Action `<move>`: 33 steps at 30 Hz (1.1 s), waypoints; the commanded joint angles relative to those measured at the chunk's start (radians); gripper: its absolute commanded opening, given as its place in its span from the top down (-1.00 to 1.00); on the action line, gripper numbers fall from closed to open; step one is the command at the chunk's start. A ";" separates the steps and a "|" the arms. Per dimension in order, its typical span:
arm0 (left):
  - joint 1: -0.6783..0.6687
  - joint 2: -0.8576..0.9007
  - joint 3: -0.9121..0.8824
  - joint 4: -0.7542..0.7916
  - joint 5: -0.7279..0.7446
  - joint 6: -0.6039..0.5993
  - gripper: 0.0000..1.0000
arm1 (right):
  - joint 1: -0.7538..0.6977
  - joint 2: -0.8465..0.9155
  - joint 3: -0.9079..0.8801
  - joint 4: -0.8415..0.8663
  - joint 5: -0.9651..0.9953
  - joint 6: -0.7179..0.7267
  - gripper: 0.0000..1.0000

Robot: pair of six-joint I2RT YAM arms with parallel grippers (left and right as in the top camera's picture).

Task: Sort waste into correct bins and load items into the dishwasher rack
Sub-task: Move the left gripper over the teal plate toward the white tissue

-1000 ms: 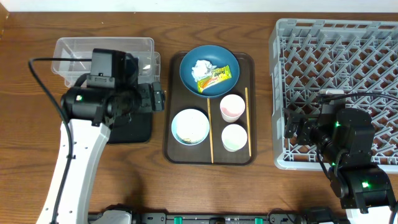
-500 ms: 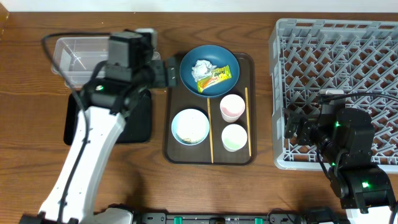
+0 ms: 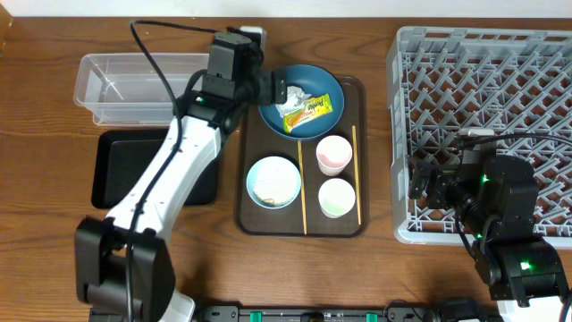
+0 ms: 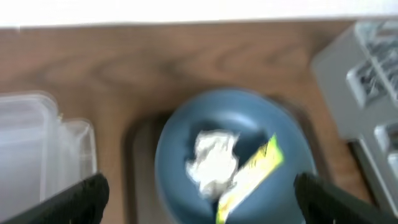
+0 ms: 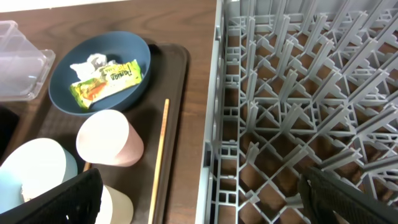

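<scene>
On the brown serving tray, the dark-blue dish holds a crumpled tissue and a yellow-green wrapper. My left gripper hovers open at the dish's left rim; in its wrist view the tissue and wrapper lie between the spread fingers. The light-blue bowl has rice grains in it. A pink cup, a pale-green cup and two chopsticks also rest on the tray. My right gripper is open, empty, at the near left edge of the rack.
The clear tub stands at the back left with the black tray just in front of it. The brown serving tray lies between them and the rack. Bare wood runs along the front of the table.
My left arm has swung from over the black tray, past the clear tub, to the dark-blue dish's left rim. The right arm has stayed still.
</scene>
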 commanded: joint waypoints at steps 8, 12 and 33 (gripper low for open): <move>-0.054 0.194 0.019 0.113 0.006 -0.018 -0.96 | 0.009 -0.003 0.019 -0.025 0.006 -0.019 -0.98; -0.064 0.250 0.019 0.153 0.006 -0.018 -0.96 | 0.009 -0.003 0.019 -0.033 0.006 -0.018 -0.98; -0.068 0.363 0.019 0.208 -0.005 -0.018 -0.06 | 0.009 -0.003 0.019 -0.039 0.005 -0.018 -0.99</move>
